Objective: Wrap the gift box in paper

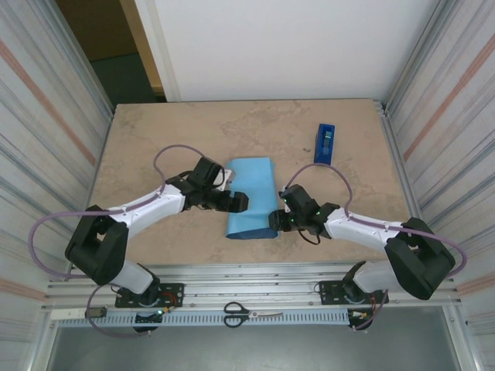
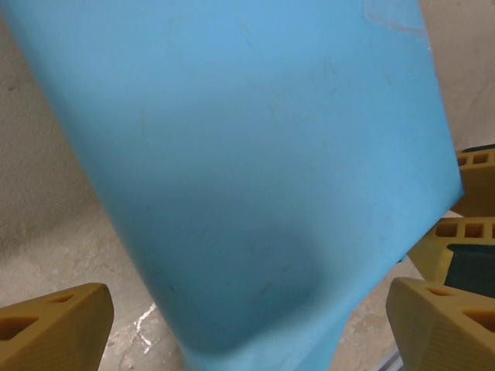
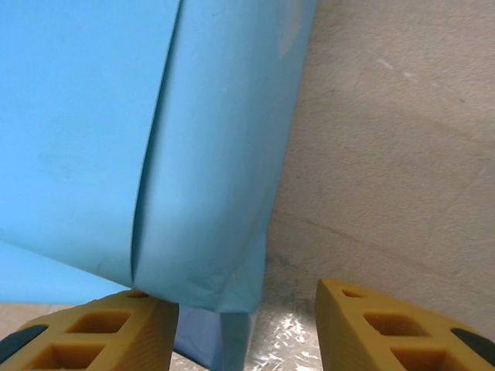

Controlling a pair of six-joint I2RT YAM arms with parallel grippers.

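Two claws at one part-wrapped parcel

Paper (image 1: 250,197), sky-blue face out, lies folded mid-surface (image 1: 155,147); gift box judged to lie beneath. Left claw (image 1: 236,202), jaws wide apart, at its 9 o'clock edge. Right claw (image 1: 278,222), jaws apart, astride its 5 o'clock corner. Step: securing side folds. Next: pinch that corner flat, gently.

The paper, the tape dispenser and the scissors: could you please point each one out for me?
paper (image 1: 250,197): top external view, middle of its light blue face.
tape dispenser (image 1: 325,144): top external view, middle of its blue body.
scissors (image 1: 252,313): top external view, the pivot beside the black handles.
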